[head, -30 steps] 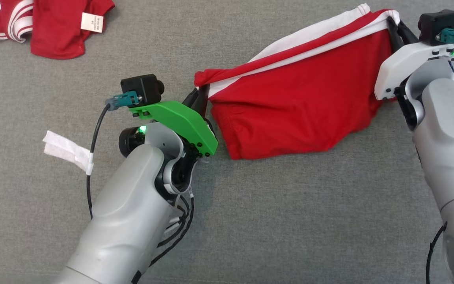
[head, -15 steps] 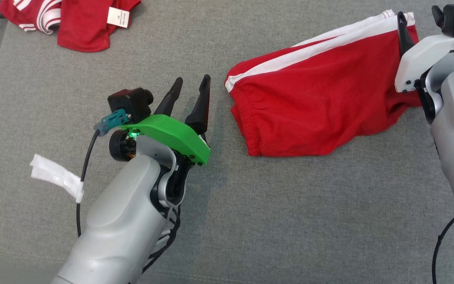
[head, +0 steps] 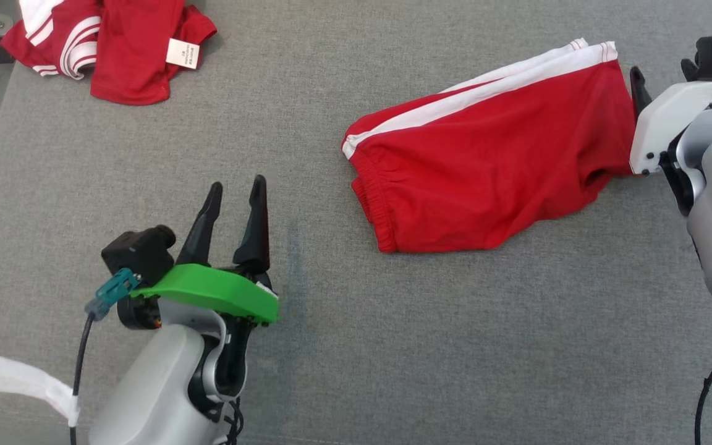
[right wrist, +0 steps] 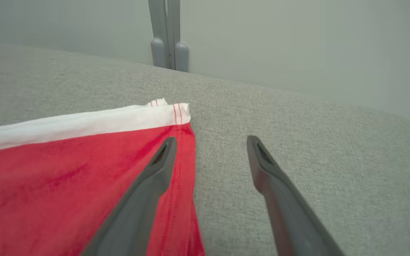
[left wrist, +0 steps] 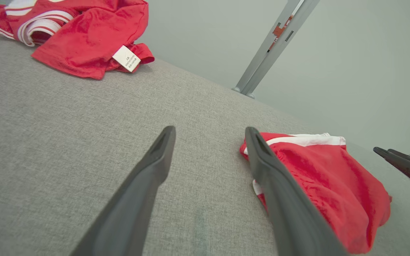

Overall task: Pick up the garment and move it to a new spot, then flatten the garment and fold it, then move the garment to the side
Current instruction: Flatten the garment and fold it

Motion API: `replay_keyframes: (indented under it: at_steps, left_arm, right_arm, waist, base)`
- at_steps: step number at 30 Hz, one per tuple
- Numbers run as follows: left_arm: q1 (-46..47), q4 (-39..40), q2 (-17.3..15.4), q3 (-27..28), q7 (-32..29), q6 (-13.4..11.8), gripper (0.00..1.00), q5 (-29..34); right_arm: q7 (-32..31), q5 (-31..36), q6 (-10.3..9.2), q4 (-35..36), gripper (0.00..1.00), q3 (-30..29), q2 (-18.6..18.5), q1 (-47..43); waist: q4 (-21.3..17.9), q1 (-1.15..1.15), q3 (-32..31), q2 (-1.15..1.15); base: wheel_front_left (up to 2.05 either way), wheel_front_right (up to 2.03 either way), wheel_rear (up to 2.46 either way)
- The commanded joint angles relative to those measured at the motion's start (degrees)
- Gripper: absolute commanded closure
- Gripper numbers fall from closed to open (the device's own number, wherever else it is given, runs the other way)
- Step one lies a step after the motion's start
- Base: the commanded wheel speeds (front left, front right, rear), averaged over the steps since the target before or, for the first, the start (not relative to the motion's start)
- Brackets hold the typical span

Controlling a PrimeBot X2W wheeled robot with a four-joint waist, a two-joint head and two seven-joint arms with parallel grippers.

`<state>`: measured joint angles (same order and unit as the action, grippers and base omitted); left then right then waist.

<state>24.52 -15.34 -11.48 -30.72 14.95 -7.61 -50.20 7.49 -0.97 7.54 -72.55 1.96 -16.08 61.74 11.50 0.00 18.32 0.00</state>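
Two grippers have their fingers spread wide, with nothing caught between them. The left gripper [head: 237, 183] is at the lower left of the head view over bare grey desk [head: 393, 346], well apart from the garment [head: 492, 167]. The garment is a pair of red shorts with white side stripes, lying loosely flat in the upper right part of that view, with its elastic waistband toward the frame's middle and its leg hem toward the right edge. The right gripper [right wrist: 212, 139] is at the hem end. In the right wrist view one finger [right wrist: 148, 185] overlaps the stitched red hem and the other is over bare desk; I cannot tell whether either touches the cloth. A second red-and-white garment [head: 121, 55] with a white label [head: 183, 53] lies crumpled in the head view's upper left corner.
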Motion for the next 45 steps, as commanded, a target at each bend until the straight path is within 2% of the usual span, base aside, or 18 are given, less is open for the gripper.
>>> replay_keyframes:
  at_steps: [1, 7, 14, 15, 16, 17, 20, 23, 31, 38, 45]
  left_arm:
    - [-1.6, 1.3, -0.9, 1.1, 0.3, -0.6, 0.0, 0.9]
    - [-6.4, 6.1, -2.0, 5.0, 0.3, -1.5, 0.0, 2.8]
    - [-9.0, 8.1, -2.7, 7.6, 0.3, -2.1, 0.0, 4.0]
    - [-9.2, 8.3, -2.6, 7.8, 0.3, -2.1, 0.0, 4.1]
    - [-9.3, 8.4, -2.7, 7.9, 0.3, -2.1, 0.0, 4.4]
    - [-9.4, 8.4, -2.7, 8.0, 0.3, -2.1, 0.0, 4.6]
    - [-10.2, 8.1, -2.6, 8.2, 0.3, -2.0, 0.0, 5.0]
    - [-10.5, 7.7, -2.8, 8.6, 0.3, -1.9, 0.0, 5.3]
    - [-11.8, 6.5, -3.1, 8.9, 0.3, -1.5, 0.0, 6.4]
    - [-13.6, 5.3, -2.9, 9.6, 0.3, -1.0, 0.0, 7.7]
    - [-15.5, 3.5, -2.5, 10.3, 0.2, -0.2, 0.0, 10.6]
  right_arm:
    - [-1.5, -1.2, -0.1, -0.4, 0.0, 0.7, -0.3, -1.2]
    - [-8.4, -5.6, -0.1, -0.9, 0.0, 3.5, -0.2, -3.0]
    - [-13.9, -10.1, -0.09, -1.0, 0.0, 6.3, -0.4, -5.3]
    - [-14.2, -10.7, -0.08, -0.9, 0.07, 6.8, -0.5, -5.7]
    - [-14.5, -11.2, -0.09, -0.6, 0.29, 7.3, -0.5, -6.0]
    - [-14.7, -11.7, -0.08, -0.4, 0.56, 7.9, -0.3, -6.4]
    - [-15.2, -13.4, -0.08, 0.4, 1.0, 9.4, 0.1, -7.4]
    - [-14.7, -15.1, -0.09, 1.3, 1.0, 10.5, 0.2, -8.2]
    - [-8.1, -20.0, -0.09, 4.5, 1.0, 11.4, 0.6, -10.8]
    - [-0.2, -25.6, -0.09, 7.3, 1.0, 10.4, 2.1, -17.0]
    - [5.1, -27.7, -0.09, 9.9, 1.0, 10.2, 3.2, -23.3]
  waist:
    - [-0.2, 0.0, -0.4, 0.0]
    - [0.4, 0.0, -0.3, 0.0]
    - [1.4, 0.0, 0.0, 0.0]
    - [1.5, 0.0, -0.1, 0.0]
    - [1.6, 0.0, -0.1, 0.0]
    - [1.6, 0.0, -0.2, 0.0]
    - [1.5, 0.0, -0.8, 0.0]
    - [1.1, 0.0, -1.5, 0.0]
    - [-1.5, 0.0, -4.6, 0.0]
    - [-5.8, 0.0, -7.9, 0.0]
    - [-10.0, 0.0, -9.9, 0.0]
  base:
    - [0.0, 0.0, 0.0]
    - [0.0, 0.0, 0.0]
    - [0.0, 0.0, 0.0]
    - [0.0, 0.0, 0.0]
    - [0.0, 0.0, 0.0]
    - [0.0, 0.0, 0.0]
    - [0.0, 0.0, 0.0]
    - [0.0, 0.0, 0.0]
    - [0.0, 0.0, 0.0]
    - [0.0, 0.0, 0.0]
    - [0.0, 0.0, 0.0]
